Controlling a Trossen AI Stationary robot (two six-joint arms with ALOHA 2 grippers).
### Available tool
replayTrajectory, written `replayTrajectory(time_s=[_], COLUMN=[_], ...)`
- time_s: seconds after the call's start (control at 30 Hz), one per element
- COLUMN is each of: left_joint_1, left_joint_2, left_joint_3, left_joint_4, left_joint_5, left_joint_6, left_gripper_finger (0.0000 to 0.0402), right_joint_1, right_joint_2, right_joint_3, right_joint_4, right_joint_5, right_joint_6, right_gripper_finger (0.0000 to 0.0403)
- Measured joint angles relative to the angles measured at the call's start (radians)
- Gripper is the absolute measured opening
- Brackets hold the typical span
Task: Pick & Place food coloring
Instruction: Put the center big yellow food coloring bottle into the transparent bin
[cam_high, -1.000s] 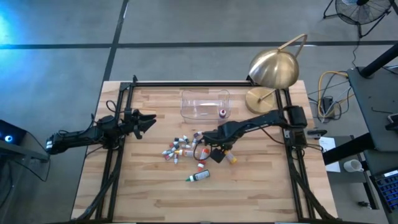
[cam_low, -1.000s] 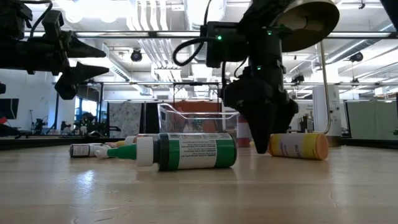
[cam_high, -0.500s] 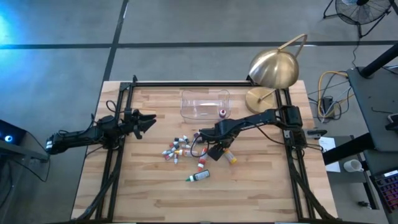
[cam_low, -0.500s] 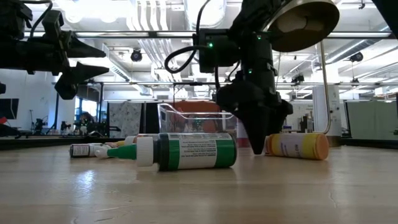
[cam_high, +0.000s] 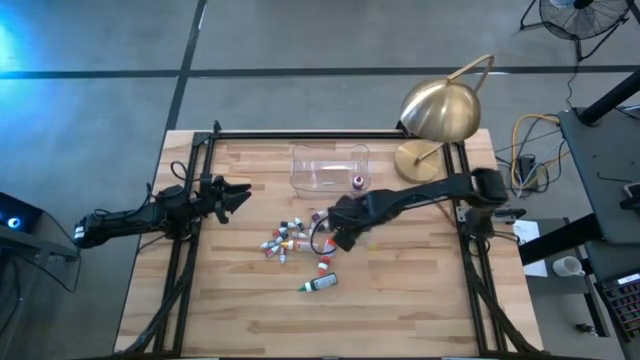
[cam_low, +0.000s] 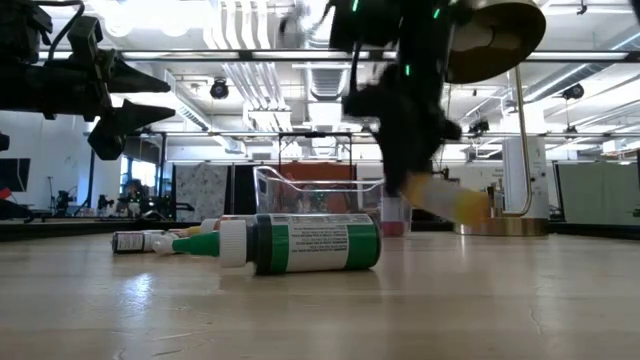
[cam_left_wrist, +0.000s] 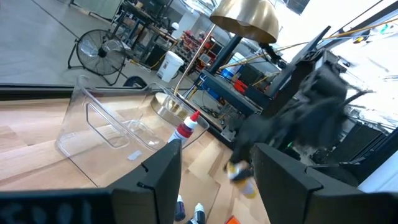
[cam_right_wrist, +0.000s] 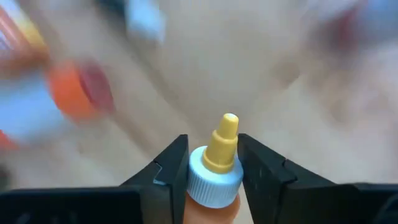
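Wooden table (cam_high: 420, 300) in an open workshop, brass lamp (cam_high: 440, 110) at its far right corner, clear tub (cam_high: 330, 167) near the middle of the far edge with one red bottle (cam_high: 358, 182) inside. Right gripper (cam_right_wrist: 211, 165) sits over the table centre, fingers closed on a yellow-orange bottle (cam_right_wrist: 214, 168), clamped just under the white collar with the yellow tip sticking out ahead; in the low view the bottle (cam_low: 440, 197) hangs tilted, clear of the wood. Rest of the food coloring (cam_high: 290, 240) lies in a loose cluster at the table centre, green bottle (cam_high: 320, 284) apart from it toward the near edge. Left gripper (cam_high: 232, 194) hovers near the left edge, fingers spread, empty. Risks, as judged: grip is high on the neck and the bottle is tilted, so it could pivot or slip out during a fast swing; a low pass could clip the tub wall and shove the light tub; releasing too early drops it short.
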Motion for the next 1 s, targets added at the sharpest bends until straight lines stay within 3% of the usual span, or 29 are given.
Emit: replayTrajectory(time_s=[0.2,0.27,0.43,0.6,0.83,1.0], left_joint_1=[0.000,0.000,0.000,0.000,0.000,0.000], left_joint_2=[0.000,0.000,0.000,0.000,0.000,0.000], left_joint_3=[0.000,0.000,0.000,0.000,0.000,0.000], left_joint_4=[0.000,0.000,0.000,0.000,0.000,0.000], left_joint_5=[0.000,0.000,0.000,0.000,0.000,0.000], left_joint_6=[0.000,0.000,0.000,0.000,0.000,0.000], left_gripper_finger=[0.0167,0.0167,0.0167,0.0167,0.0167,0.0167], right_joint_1=[0.177,0.222,0.274,0.290,0.288,0.286], right_joint_2=[-0.238,-0.287,-0.322,-0.307,-0.238,-0.187], right_joint_3=[-0.150,-0.242,-0.425,-0.494,-0.523,-0.541], right_joint_4=[0.343,0.447,0.530,0.533,0.532,0.527], right_joint_5=[0.723,0.849,0.912,0.937,0.950,0.945], right_joint_6=[0.042,0.031,0.216,0.422,0.337,0.385], right_gripper_finger=[0.0107,0.0107,0.0117,0.0116,0.0118,0.0119])
